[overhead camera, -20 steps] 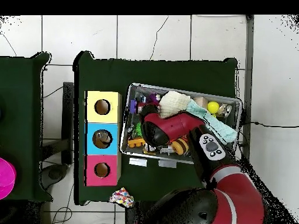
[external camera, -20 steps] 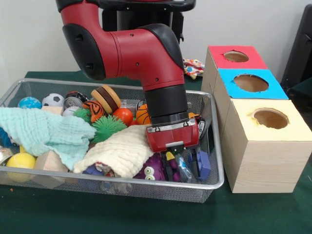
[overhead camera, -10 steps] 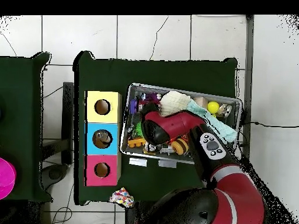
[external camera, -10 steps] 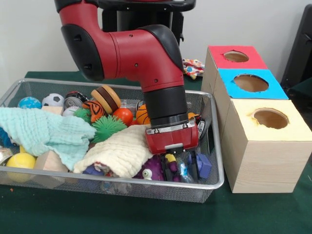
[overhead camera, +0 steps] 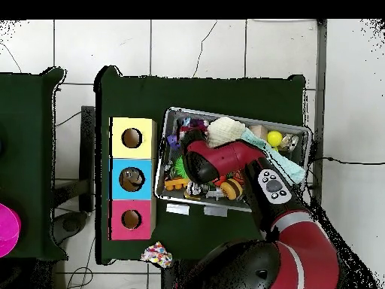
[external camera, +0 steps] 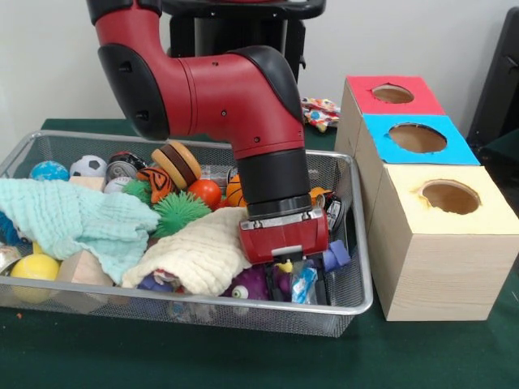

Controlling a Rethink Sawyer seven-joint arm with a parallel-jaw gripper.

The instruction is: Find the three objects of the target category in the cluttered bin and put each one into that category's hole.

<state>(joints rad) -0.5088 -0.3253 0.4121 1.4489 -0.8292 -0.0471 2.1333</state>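
arm: i see it reaching down into the right end of the bin in the front view, wrist pointing down at a tilt.
gripper: tips are down among the toys at the bin's front right corner; it is spread, but i cannot tell whether it is pinching anything.
bin: wire mesh, on the green table, just beside the boxes.
clutter at the gripper: purple toy, a small yellow-topped piece and a clear blue-tinted piece, all touching or nearly so.
cloths: cream cloth just left of the gripper, mint cloth further left.
other toys: green spiky ball, burger, yellow ball.
boxes: yellow box nearest the bin's front, then blue box, then red box, each with a round hole on top.
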